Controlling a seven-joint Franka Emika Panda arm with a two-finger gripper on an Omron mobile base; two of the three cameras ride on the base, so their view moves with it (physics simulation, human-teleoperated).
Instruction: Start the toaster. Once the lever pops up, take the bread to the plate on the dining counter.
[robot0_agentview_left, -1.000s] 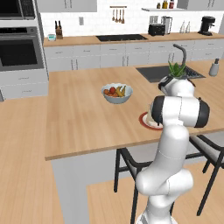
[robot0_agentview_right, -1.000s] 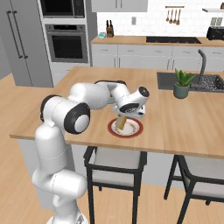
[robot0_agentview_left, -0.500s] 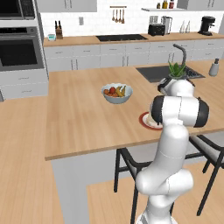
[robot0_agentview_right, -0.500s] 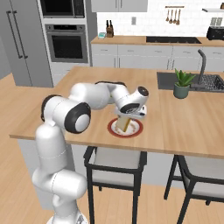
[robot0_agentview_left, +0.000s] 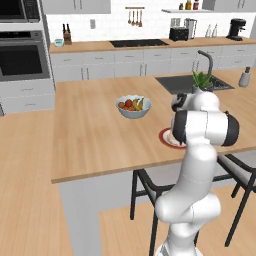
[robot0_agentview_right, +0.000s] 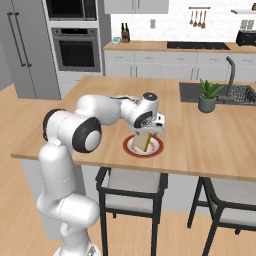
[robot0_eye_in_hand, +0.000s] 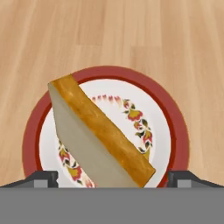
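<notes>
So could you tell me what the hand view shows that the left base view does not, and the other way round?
Hand view alone: the bread leaning edge-up over the plate's flowered centre, between the gripper's wide-open fingertips. Left base view alone: the fruit bowl, potted plant, sink and toaster on the far counter. Both: the red-rimmed plate on the dining counter.

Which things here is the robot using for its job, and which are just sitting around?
For the job:
- square tan bread slice with orange-brown crust, tipped on edge over the plate
- round red-rimmed plate
- light wood dining counter

Just sitting around:
- black toaster on the far counter
- white fruit bowl
- potted green plant
</notes>
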